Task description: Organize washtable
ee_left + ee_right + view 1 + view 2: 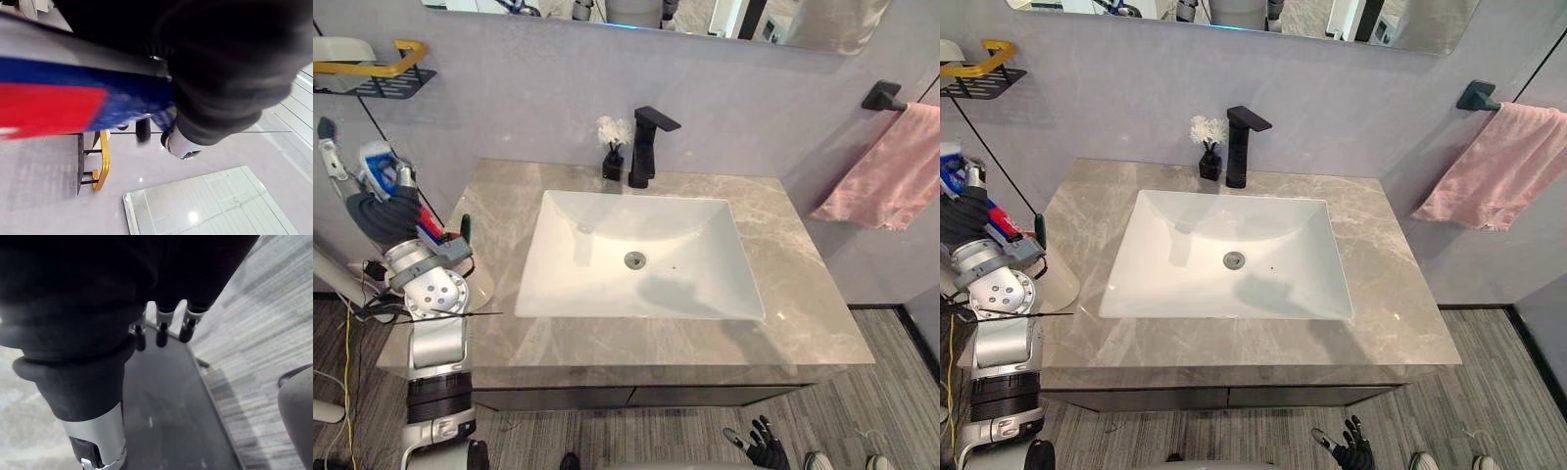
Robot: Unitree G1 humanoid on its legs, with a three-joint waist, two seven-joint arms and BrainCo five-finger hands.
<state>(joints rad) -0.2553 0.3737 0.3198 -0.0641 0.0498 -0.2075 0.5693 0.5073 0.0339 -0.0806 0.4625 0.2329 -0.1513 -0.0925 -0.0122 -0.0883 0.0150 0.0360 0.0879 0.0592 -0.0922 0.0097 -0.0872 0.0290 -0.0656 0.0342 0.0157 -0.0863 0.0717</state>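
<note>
tube (382,172): blue, white and red, in the left hand, off the left end of the table and not lying on it; the blue-white end sticks up out of the hand and the red end points down toward the table edge
left hand (385,216): fingers spread and opening at the tube, one well apart from it; in the left wrist view the tube crosses close against the dark cover
green piece (465,226): small and upright, just beside the left hand on the table side; cannot tell what it is
pale beige round thing (480,285): solid, at the table's left edge below the left hand; cannot tell what it is
table (803,304): grey marbled top
sink (536,294): white rectangular basin set in the middle of the table, with a drain in its floor
faucet (642,149): black and angular, at the back rim of the sink, spout over the basin
vase (613,163): small and black with white flowers, touching or just beside the faucet on its left
shelf (382,80): black wire, on the wall up left of the table, with a yellow handle and a white item on it
mirror (656,14): on the wall above the faucet
towel (889,174): pink, hanging from a black bar on the right wall, well apart from the sink
right hand (761,448): low in front of the table, near the striped floor; fingers (162,333) straight and relaxed, holding nothing
</note>
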